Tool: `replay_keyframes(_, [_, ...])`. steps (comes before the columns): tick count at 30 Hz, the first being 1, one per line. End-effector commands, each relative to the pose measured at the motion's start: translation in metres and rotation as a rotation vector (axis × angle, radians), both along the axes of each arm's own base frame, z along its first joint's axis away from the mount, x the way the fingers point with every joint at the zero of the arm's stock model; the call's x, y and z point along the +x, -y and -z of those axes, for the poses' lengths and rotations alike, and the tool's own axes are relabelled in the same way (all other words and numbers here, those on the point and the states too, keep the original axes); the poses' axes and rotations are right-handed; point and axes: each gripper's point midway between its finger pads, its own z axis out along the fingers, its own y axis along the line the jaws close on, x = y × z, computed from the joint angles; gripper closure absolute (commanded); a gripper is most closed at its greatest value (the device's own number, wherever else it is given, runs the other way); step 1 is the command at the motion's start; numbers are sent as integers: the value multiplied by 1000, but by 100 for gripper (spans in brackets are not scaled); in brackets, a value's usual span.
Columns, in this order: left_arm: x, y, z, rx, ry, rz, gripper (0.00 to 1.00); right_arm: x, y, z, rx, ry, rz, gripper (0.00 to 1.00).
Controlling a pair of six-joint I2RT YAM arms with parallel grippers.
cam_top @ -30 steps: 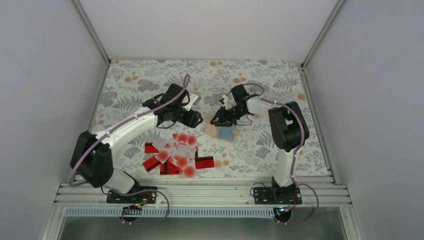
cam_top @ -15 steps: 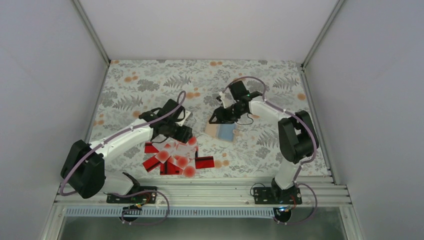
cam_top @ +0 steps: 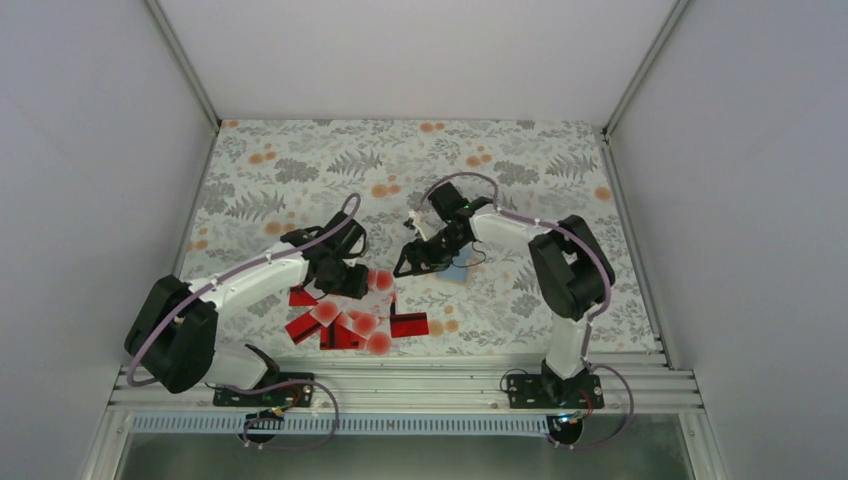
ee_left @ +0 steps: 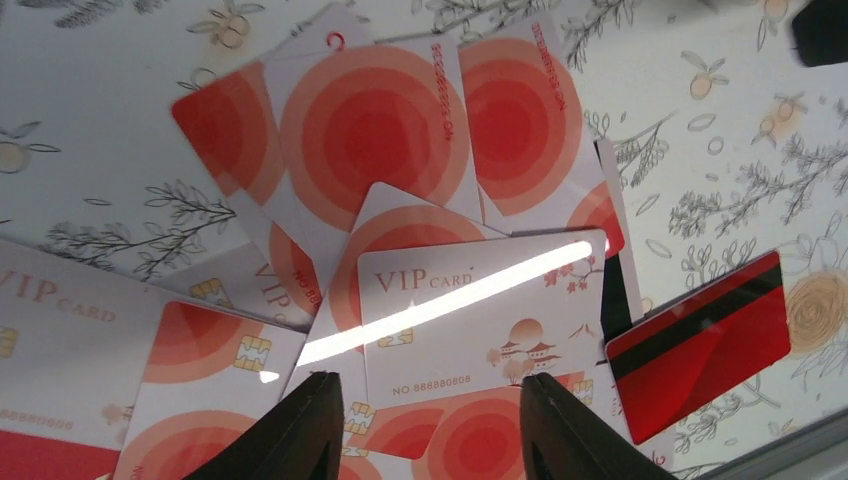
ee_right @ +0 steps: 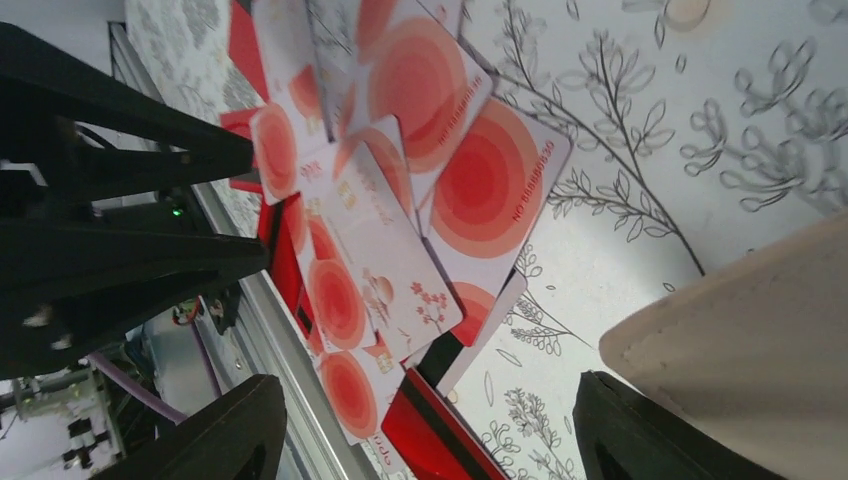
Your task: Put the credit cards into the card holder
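Far left, a plain pale wall (cam_top: 90,150) meets the table (cam_top: 290,165), whose covering is printed with grey ferns, leaves and small orange blossoms. The left gripper (cam_top: 350,280) hangs low over the credit cards (cam_top: 345,318), its jaws apart with nothing clamped between them. The cards lie in a loose, overlapping heap near the front of the table, left of centre.

In the left wrist view, the topmost white card (ee_left: 480,310) sits just beyond the black fingertips (ee_left: 315,420). It is glossy, with a bright streak of glare, and reads "VIP CARD" above a small pagoda drawing and a line starting "NO" with a row of eights. Round-cornered neighbours carry red rings, gold chips and fine red edge print too small to read surely. To the right lies a red card (ee_left: 700,340) with a black stripe.

Right of the heap, the right gripper (cam_top: 410,262) reaches in, jaws spread wide and holding nothing. The card holder (cam_top: 457,271) lies just beside it on the table, mostly hidden from above, with a blue patch showing. The right wrist view shows its matte beige face (ee_right: 760,340) near one finger (ee_right: 640,440). A metal rail (cam_top: 400,385) runs along the front.
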Motion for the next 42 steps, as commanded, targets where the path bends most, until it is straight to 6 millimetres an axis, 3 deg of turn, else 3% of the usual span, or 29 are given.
replay_keyframes(1, [-11,8,3,-46,-99,-41,57,-13,-12,20,-4,-53,-40,26])
replay_keyframes(7, [-25,3,20,-24,-174,-38,79,-18,-23,27,14,-83,-49,25])
replay_keyframes(13, [-34,-3,31,2,-209,-45,85,-29,-34,29,19,-98,-72,25])
replay_keyframes(24, [-36,-9,47,61,-251,-60,86,-45,-49,37,18,-119,-112,28])
replay_keyframes(34, [-35,-11,54,81,-263,-61,86,-23,-62,34,6,-18,-126,28])
replay_keyframes(42, [-31,-9,61,81,-259,-60,86,-38,-53,64,-60,-59,-158,29])
